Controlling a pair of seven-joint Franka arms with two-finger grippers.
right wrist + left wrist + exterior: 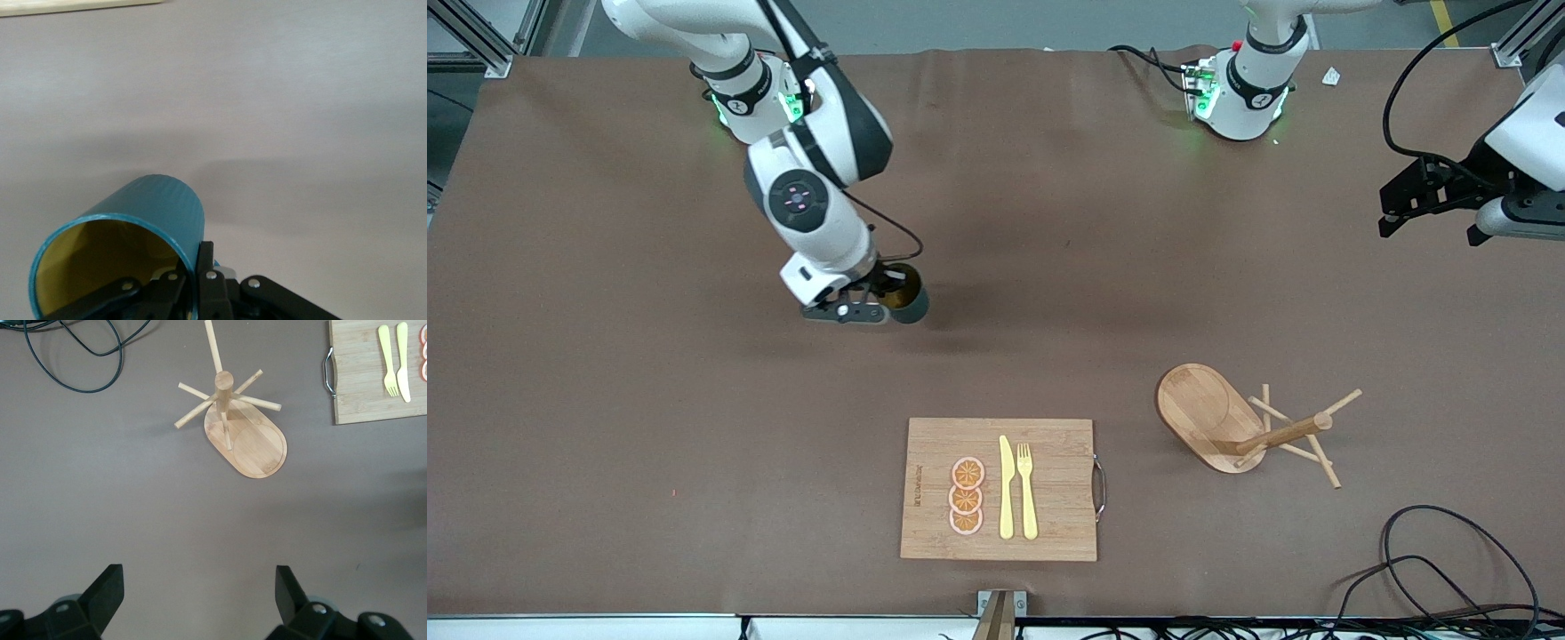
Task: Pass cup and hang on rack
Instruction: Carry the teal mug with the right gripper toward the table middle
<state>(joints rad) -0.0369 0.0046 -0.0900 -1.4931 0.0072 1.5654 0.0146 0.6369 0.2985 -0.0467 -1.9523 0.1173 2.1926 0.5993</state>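
My right gripper (885,298) is shut on the rim of the dark teal cup (907,302), with one finger inside and one outside. It holds the cup roughly upright, a little above the bare table. In the right wrist view the cup (157,210) shows its yellowish interior; its handle is hidden, and the gripper (193,257) pinches the wall. The wooden rack (1258,428) stands on its oval base toward the left arm's end. My left gripper (1430,222) is open and empty, up in the air. In the left wrist view it (197,587) looks down on the rack (230,413).
A rectangular bamboo cutting board (934,444) with a yellow knife, a fork and orange slices lies near the front edge, between the cup and the rack; it also shows in the left wrist view (360,380). Black cables (1449,569) lie at the front corner near the rack.
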